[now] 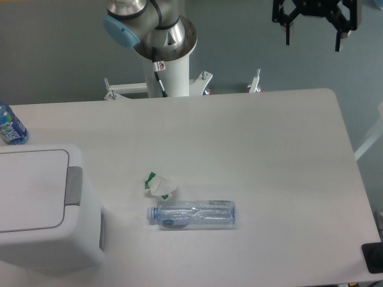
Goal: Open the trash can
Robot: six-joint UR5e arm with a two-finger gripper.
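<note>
Camera view from above had your trash can (42, 206) sitting at the near left corner of the table (269, 179), and honestly it dwarfed everything else on there. White, boxy, rounded corners, flat rectangular lid down flat and closed, with the grey push tab (74, 186) on the lid's right edge. Nothing was touching it.

Your gripper (313, 31) was way off from the trash can, up at the far right past the table's back edge, hanging in the air above the grey floor. Its two dark fingers pointed down with a clear gap between them, so the jaws stood apart with nothing in them. The arm's base column (169, 69) stood behind the table's back edge, up and to the right of the trash can, with the blue-capped joint (122, 28) above it.

Other stuff relative to the trash can: a clear plastic bottle (192, 214) with a blue cap lay on its side to the right of it, apart from it, cap end pointing toward the can. A crumpled white and green scrap (160, 185) sat just behind that bottle, also right of the can. A blue bottle (10, 125) was behind the can at the left edge of the picture, partly cut off. A small dark object (373, 258) was far to the right of it, at the table's near right corner, and you couldn't really tell what it was.
</note>
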